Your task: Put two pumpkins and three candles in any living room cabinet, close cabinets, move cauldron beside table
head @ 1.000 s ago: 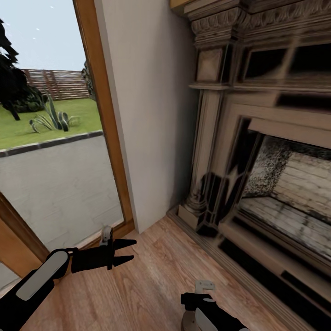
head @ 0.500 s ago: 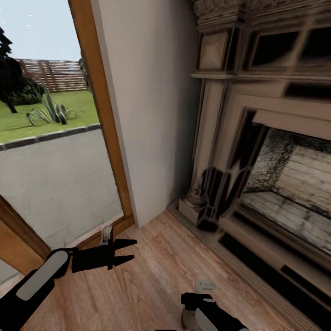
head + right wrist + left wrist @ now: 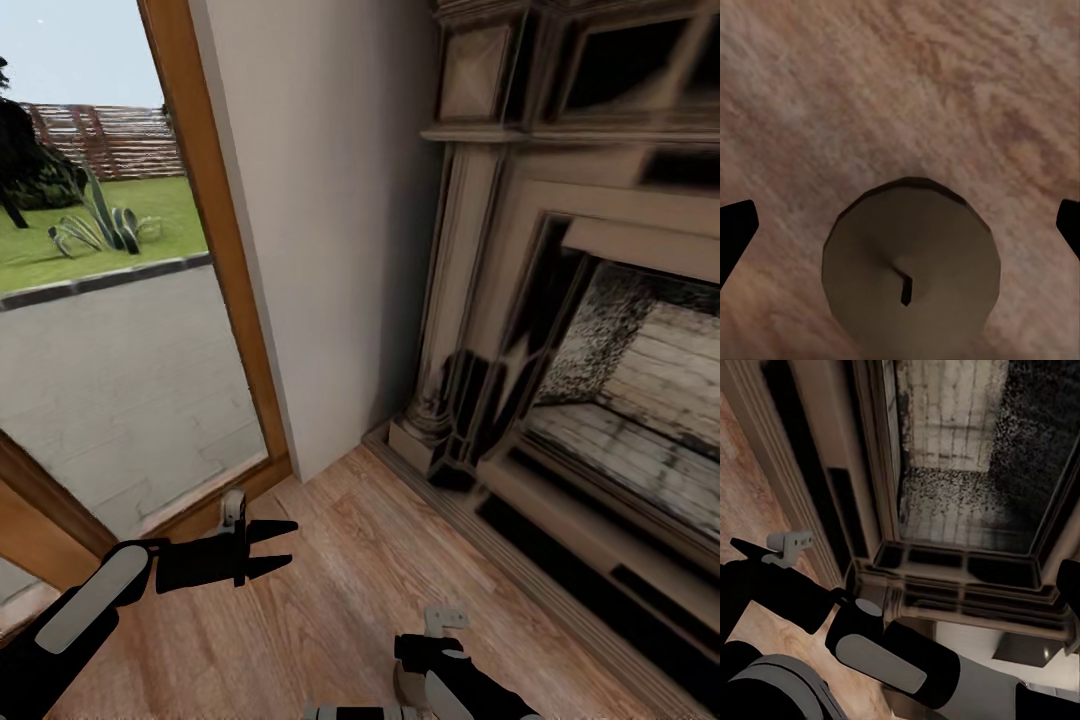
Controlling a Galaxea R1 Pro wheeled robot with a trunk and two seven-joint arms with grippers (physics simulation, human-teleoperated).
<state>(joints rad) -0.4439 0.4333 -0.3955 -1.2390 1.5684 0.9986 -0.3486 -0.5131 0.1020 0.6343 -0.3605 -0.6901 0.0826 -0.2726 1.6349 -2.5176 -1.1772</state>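
A grey-beige candle point(image 3: 911, 259) stands upright on the wooden floor, seen from straight above with its dark wick at the centre. My right gripper point(image 3: 900, 225) hangs over it, open, with its dark fingertips point(image 3: 736, 225) far apart on either side and not touching it. In the head view a sliver of the candle point(image 3: 404, 686) peeks out beside the right gripper point(image 3: 425, 675) near the bottom edge. My left gripper point(image 3: 288, 545) is held open and empty above the floor, pointing toward the fireplace.
An ornate stone fireplace point(image 3: 600, 380) fills the right side, its raised hearth edge point(image 3: 560, 580) running along the floor. A white wall section point(image 3: 320, 230) and a wood-framed glass door point(image 3: 215, 250) stand ahead and to the left. Wooden floor point(image 3: 330, 590) lies between them.
The whole head view has shifted, with the fireplace and door sliding upward in the picture, so the camera moved. Both arms keep their pose and both grippers stay open.
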